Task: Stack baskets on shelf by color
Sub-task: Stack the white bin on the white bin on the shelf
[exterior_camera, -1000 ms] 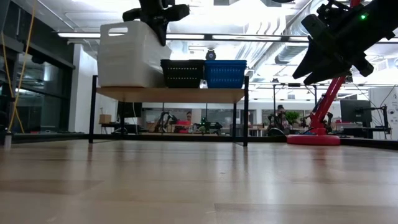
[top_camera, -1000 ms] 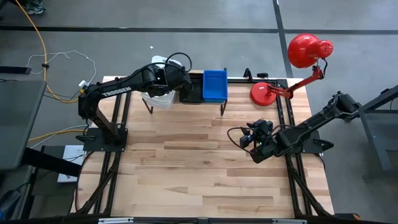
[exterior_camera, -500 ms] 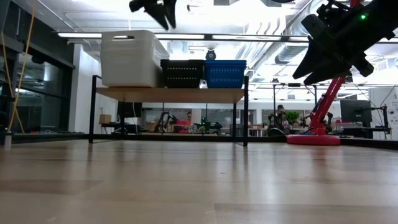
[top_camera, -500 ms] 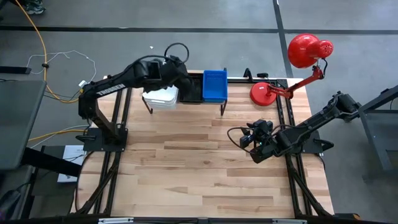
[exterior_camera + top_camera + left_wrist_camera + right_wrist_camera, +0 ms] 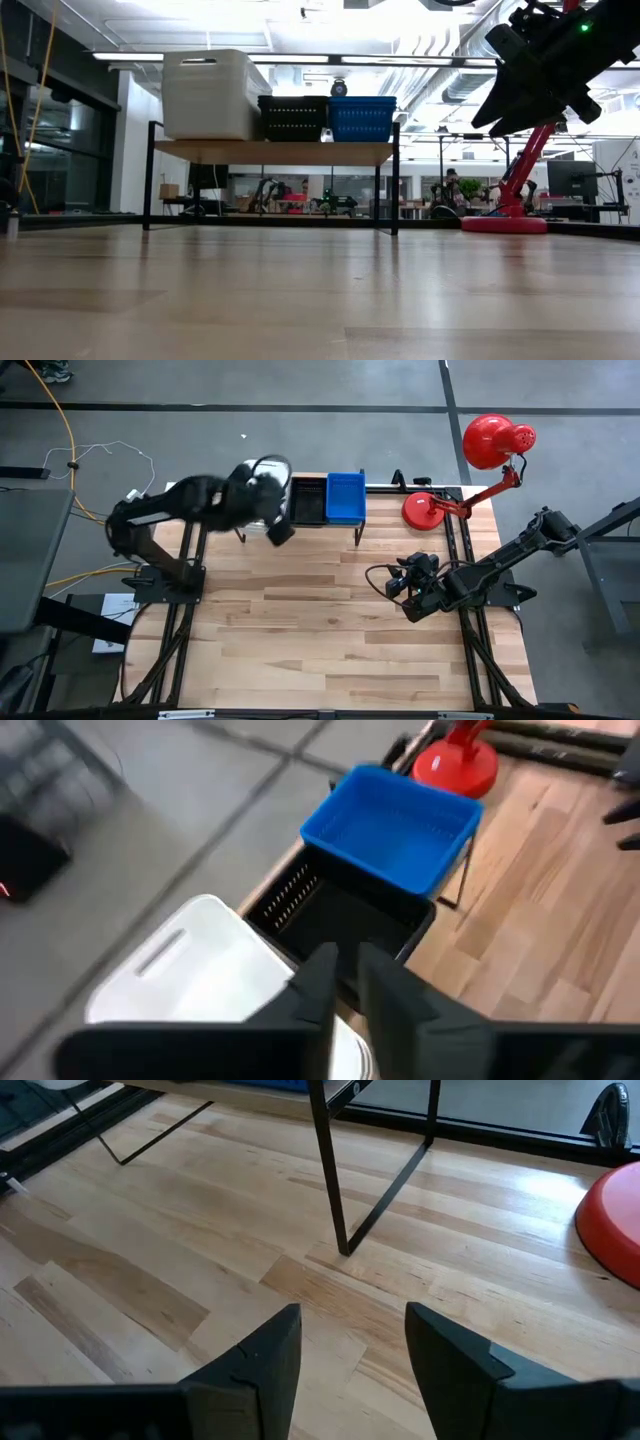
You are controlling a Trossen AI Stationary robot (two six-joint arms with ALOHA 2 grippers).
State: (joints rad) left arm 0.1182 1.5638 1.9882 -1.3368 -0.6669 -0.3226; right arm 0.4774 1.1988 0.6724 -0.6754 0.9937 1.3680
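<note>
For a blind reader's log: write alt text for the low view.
A white basket, a black basket and a blue basket sit side by side on the shelf. The right arm hangs at upper right, above a red lamp base.

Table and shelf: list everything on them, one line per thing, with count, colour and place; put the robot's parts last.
white basket: one visible, white, left end of the shelf.
black basket: one visible, black mesh, middle of the shelf.
blue basket: one visible, blue, right end of the shelf.
shelf: one, light wood top on black legs, far edge of the table.
lamp: one, red, far right corner of the table.
table: one, light wood.
left claw: fingers close together, empty, above the white and black baskets.
right claw: open, empty, over the table's right side.
</note>
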